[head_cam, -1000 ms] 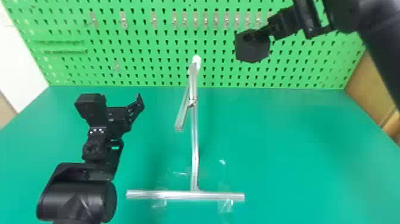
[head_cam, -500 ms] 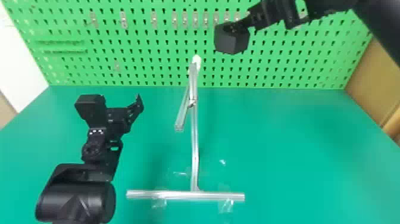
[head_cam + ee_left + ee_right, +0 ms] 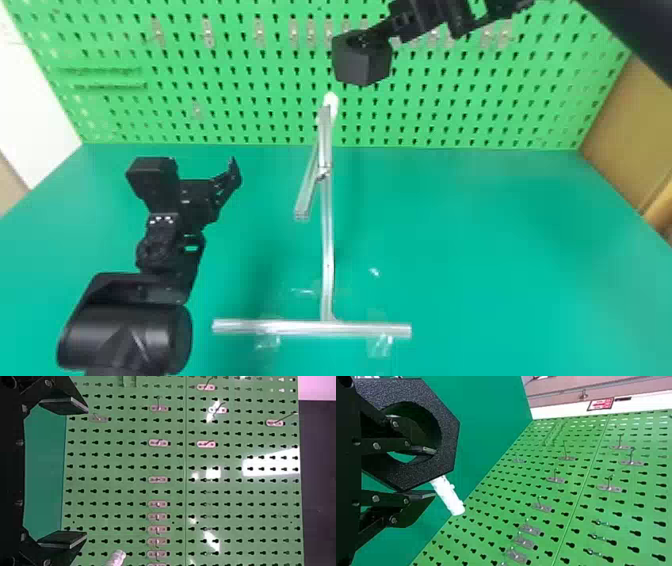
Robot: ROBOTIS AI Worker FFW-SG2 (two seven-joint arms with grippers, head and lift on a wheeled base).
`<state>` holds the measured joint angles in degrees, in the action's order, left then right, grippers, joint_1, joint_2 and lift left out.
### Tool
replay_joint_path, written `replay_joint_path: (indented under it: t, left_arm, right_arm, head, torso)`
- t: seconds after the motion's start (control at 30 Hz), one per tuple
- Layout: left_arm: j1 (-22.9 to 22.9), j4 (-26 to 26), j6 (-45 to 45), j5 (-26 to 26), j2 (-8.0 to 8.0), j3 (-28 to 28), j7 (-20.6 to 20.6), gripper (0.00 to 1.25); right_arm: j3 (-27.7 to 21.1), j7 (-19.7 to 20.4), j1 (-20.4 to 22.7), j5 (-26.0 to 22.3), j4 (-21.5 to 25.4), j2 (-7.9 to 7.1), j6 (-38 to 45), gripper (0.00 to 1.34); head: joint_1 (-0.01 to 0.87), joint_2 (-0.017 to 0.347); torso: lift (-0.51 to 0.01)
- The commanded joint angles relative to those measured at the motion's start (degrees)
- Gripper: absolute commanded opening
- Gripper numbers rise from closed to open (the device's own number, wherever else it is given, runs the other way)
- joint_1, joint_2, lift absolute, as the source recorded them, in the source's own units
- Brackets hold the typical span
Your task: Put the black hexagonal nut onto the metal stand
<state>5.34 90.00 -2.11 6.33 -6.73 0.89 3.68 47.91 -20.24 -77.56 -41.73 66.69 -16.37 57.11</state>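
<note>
Your right claw (image 3: 434, 473) grips the black hexagonal nut (image 3: 362, 65) by its wall, near the white tip (image 3: 330, 102) of the metal stand (image 3: 327, 250). Center the nut squarely on that tip before easing it on; leave your spread left claw (image 3: 86, 473) parked.

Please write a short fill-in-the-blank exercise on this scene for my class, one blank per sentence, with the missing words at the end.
1. The right gripper holds a black nut whose outline has ____ sides.
2. The jaws of the left gripper are ____, with nothing between them.
3. The board full of holes behind the metal stand is coloured ____.

Missing words: six; open; green.
</note>
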Motion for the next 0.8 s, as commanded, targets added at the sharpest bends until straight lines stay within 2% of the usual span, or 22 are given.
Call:
replay_joint_path:
  t: [0.0, 0.33, 0.77]
  left_arm:
    - [0.1, 0.0, 0.1, 0.0, -0.13, 0.2, 0.0, 1.08]
    - [0.1, 0.0, 0.3, 0.0, -0.57, 0.4, 0.0, 1.08]
    - [-0.1, 0.1, 0.3, 0.3, -0.83, 0.5, 0.0, 1.08]
  right_arm:
    - [1.6, 0.3, -0.8, -3.2, -1.4, 0.29, -1.1, 0.29]
    - [5.6, 1.9, -3.4, -7.4, -2.0, 0.99, -1.5, 0.29]
    - [8.0, 2.9, -2.9, -12.3, -1.9, 1.08, -1.8, 0.29]
  head:
    - [0.693, 0.081]
    - [0.693, 0.081]
    - [0.693, 0.081]
  torso:
    - [-0.001]
    - [-0.001]
    - [-0.001]
